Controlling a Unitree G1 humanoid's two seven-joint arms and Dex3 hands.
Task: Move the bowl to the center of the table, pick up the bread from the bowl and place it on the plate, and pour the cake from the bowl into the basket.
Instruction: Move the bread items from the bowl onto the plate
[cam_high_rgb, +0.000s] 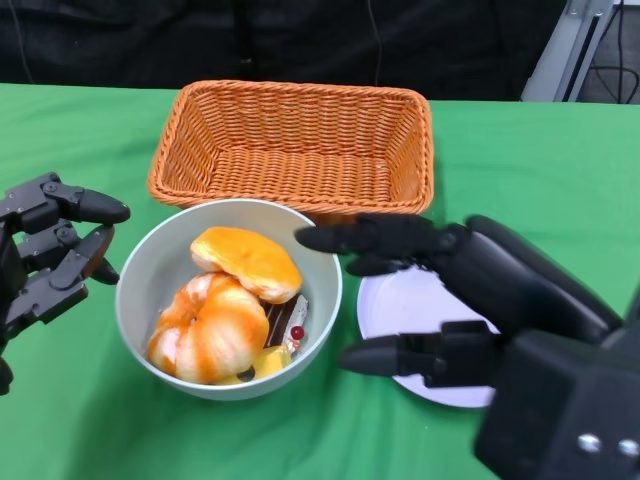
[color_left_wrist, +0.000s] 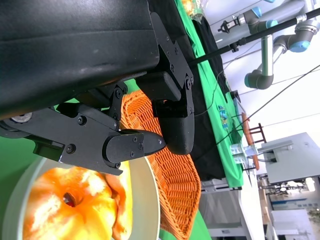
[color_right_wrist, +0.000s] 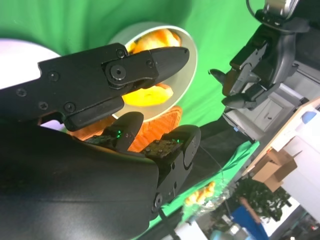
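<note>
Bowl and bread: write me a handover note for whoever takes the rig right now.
Left hand: shut, beside the bowl, holding nothing.
Right hand: open, fingers over the bowl's rim, above the white plate.
Bowl sits in front of the wicker basket, about mid-table, holding two bread pieces and the cake slice.
Plate and basket hold no food.
Done: the bowl looks centred.
Left: bread to plate, then pour cake into basket.

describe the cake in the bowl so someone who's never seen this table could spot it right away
Start at the orange wicker basket at the back of the green table, then drop to the pale grey-green round bowl just in front of it. Against the bowl's right inner wall, beside two glazed orange bread rolls, lies the small dark-and-cream cake slice, the only piece with a red cherry.
</note>
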